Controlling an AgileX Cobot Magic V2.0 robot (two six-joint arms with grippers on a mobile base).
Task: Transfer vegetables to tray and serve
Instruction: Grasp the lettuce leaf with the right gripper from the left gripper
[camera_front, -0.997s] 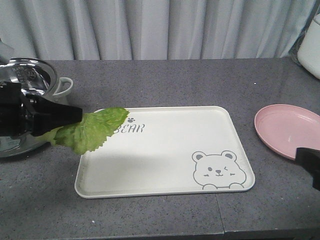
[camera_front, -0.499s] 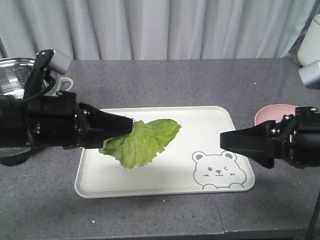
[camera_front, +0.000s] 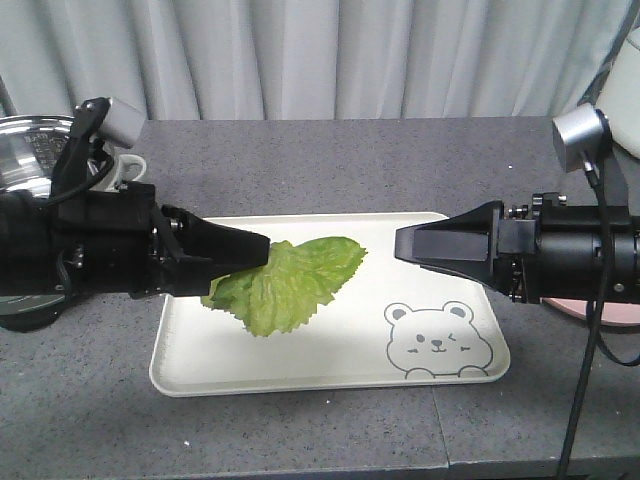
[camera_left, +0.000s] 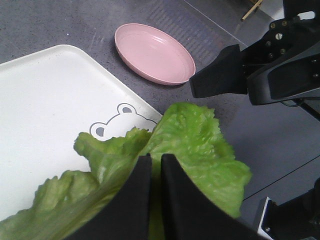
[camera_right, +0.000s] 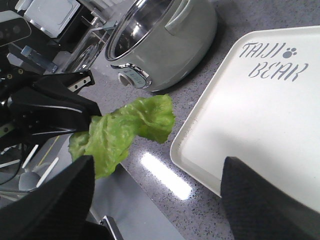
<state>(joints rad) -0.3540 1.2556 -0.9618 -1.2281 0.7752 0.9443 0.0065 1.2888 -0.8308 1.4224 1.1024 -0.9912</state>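
Now the left gripper pinches a lettuce leaf by its stalk end, and the leaf droops above the left half of the bear tray. Limp, light and easily torn, it looks best held at the firmer midrib. Over the tray's right half, the right gripper is spread wide, empty. A pink plate lies beyond the tray's right edge, an electric cooker left; neither blocks the way

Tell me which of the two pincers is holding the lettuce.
The left pincer: it is shut on the green lettuce leaf, while the right pincer is open and holds nothing.
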